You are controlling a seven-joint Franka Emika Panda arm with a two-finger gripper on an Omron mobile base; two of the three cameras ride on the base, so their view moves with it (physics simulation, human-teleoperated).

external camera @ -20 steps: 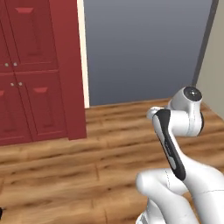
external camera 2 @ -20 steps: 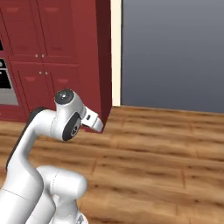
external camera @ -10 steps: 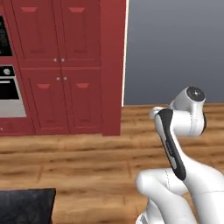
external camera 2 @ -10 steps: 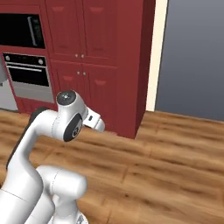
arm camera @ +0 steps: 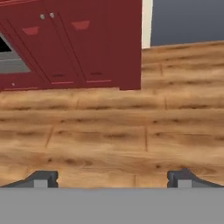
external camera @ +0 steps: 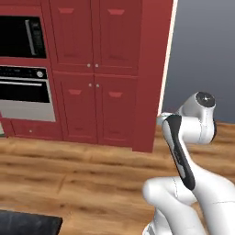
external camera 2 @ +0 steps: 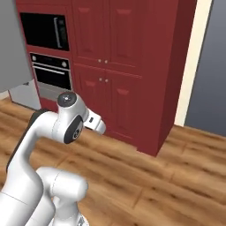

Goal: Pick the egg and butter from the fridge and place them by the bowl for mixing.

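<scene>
In the hand view my gripper is open, its fingertips far apart with nothing between them, pointing over bare wooden floor toward the foot of the dark red cupboards. The arm is folded close above the base in both base views. A tall grey panel stands at the left edge of the right base view; it may be the fridge's side, but I cannot tell. The egg, the butter and the bowl are out of view.
Dark red cupboards stand ahead, with a built-in oven and a microwave to their left. A grey wall lies to the right. A black surface shows at the lower left. Wooden floor is open in front.
The whole picture has slid to the right, so the base has turned left. The oven and microwave have come into view. The gripper has stayed open and the arm keeps its folded pose.
</scene>
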